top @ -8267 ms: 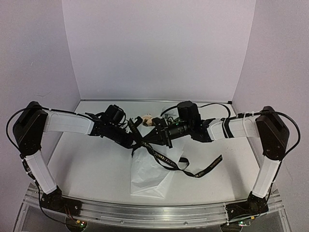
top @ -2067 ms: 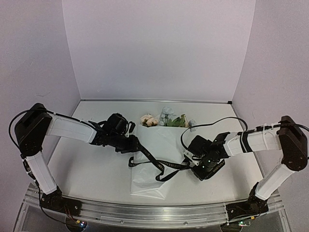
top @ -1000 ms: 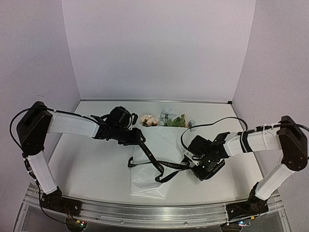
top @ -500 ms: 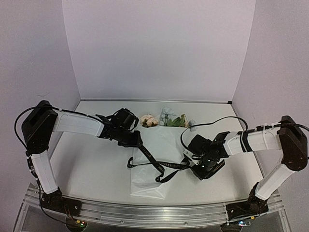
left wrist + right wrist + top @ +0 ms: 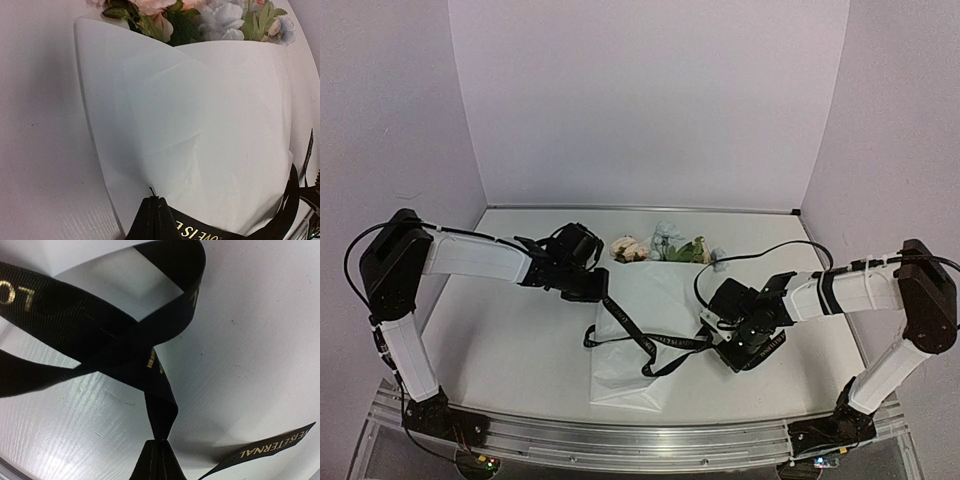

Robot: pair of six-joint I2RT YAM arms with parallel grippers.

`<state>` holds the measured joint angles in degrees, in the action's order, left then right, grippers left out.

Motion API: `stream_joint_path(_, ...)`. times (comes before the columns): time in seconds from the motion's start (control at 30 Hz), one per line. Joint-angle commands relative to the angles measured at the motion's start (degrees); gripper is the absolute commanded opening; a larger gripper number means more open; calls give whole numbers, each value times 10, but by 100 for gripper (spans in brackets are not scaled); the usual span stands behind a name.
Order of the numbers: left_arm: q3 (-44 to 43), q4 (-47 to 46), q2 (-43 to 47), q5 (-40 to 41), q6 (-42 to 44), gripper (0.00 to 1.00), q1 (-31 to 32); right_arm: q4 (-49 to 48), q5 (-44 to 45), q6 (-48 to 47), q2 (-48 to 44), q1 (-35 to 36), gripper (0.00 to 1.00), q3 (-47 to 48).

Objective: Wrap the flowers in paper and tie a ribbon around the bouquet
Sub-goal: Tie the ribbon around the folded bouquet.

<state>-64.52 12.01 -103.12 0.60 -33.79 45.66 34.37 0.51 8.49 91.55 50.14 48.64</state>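
Bouquet (image 5: 620, 372) lies flat mid-table, flowers (image 5: 660, 248) toward the back wall, paper cone (image 5: 200, 125) already closed round the stems.

Change in the last second: left gripper (image 5: 603, 294) went from half-spread to pressed together. Its wrist view shows the tips pinching the ribbon (image 5: 665, 343) right at the cone's left edge.

Right gripper (image 5: 718, 338) hasn't budged, tips clamped on the other run of ribbon just off the cone's right side. A free tail (image 5: 270, 445) with gold lettering lies on the table (image 5: 520, 350) beyond it.

The ribbon looks the same as a second ago: slack and crossing over the paper, with a loose loop showing in the right wrist view.

My read: the wrap is done, the tie isn't. Each arm now has hold of a ribbon run, so the setup for pulling the crossing tight is in place.

Risk I'd watch: the cone looks light and nothing pins it down, so an uneven pull could drag it or open the wrap. I can't tell whether a real knot is formed at that crossing or just an overlap.
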Motion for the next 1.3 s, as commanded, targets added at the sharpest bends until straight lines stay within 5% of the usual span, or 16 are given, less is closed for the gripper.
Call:
stream_joint_path(0.0,37,-3,80,82,-36,0,-39,11,15,19,-13,-6,0,15)
stream_joint_path(0.57,213,35,215,138,-138,0,-298,81,-1,58,-38,-51,0,38)
stream_joint_path(1.0,241,10,201,81,-125,1,-332,168,-40,43,-29,-55,0,94)
stream_joint_path(1.1,244,24,224,86,-122,13,-332,175,-54,41,-31,-54,0,108)
stream_joint_path(1.27,238,21,284,72,-54,53,-321,192,-71,32,-29,-53,0,133)
